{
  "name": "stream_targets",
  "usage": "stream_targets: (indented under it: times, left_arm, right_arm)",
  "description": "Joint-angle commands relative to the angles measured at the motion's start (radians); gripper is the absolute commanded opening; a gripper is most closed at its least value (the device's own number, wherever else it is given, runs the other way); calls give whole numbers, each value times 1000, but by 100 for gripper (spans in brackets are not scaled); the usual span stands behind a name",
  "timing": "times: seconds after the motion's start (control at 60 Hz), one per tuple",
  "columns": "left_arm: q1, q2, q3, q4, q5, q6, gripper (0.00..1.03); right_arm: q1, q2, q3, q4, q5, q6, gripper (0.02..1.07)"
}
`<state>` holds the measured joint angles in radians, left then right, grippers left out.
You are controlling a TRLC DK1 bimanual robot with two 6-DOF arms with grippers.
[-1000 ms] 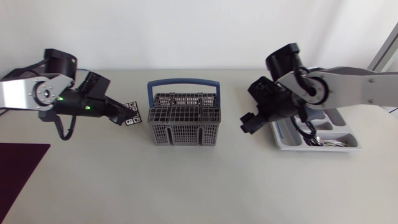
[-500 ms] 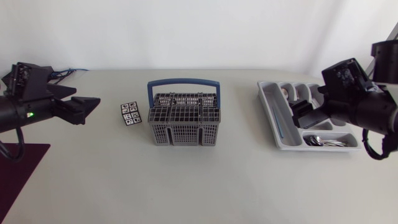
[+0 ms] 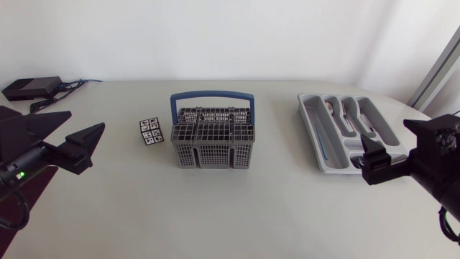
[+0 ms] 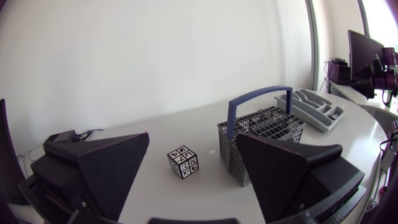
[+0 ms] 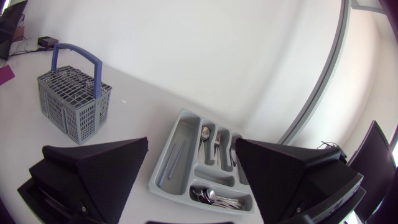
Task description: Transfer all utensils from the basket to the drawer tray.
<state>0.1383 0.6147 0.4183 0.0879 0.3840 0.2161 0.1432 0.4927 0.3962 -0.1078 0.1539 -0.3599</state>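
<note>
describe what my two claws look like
Both are matte black: the left claw and right claw each have two broad wedge fingers tapering to a point. The left arm carries a small green light and a black cable.

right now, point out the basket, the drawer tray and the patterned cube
basket (image 3: 213, 150) head view, front wall
drawer tray (image 3: 315, 122) head view, long outer compartment
patterned cube (image 3: 149, 132) head view, top face

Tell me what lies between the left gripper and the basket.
A small marker cube with black-and-white patterns stands between the left gripper and the basket, apart from both. The head view shows it, and so does the left wrist view.
</note>
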Motion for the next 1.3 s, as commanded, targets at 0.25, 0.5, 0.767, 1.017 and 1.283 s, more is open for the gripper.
stream_targets:
  times: [0.25,0.5,0.767,1.017,1.283]
  left_arm:
    - [-2,-188,-169,49,-100,-148,100]
    - [-46,-325,-249,5,-191,-170,99]
    - [-90,-463,-329,-39,-283,-192,99]
    - [-133,-599,-409,-83,-374,-214,99]
    - [-138,-615,-418,-88,-384,-216,99]
  right_arm:
    - [-53,-177,-150,45,-45,132,103]
    - [-92,-314,-257,72,-92,231,103]
    - [-132,-452,-364,100,-140,331,103]
    - [-143,-493,-396,108,-154,360,103]
    - [-143,-493,-396,108,-154,360,103]
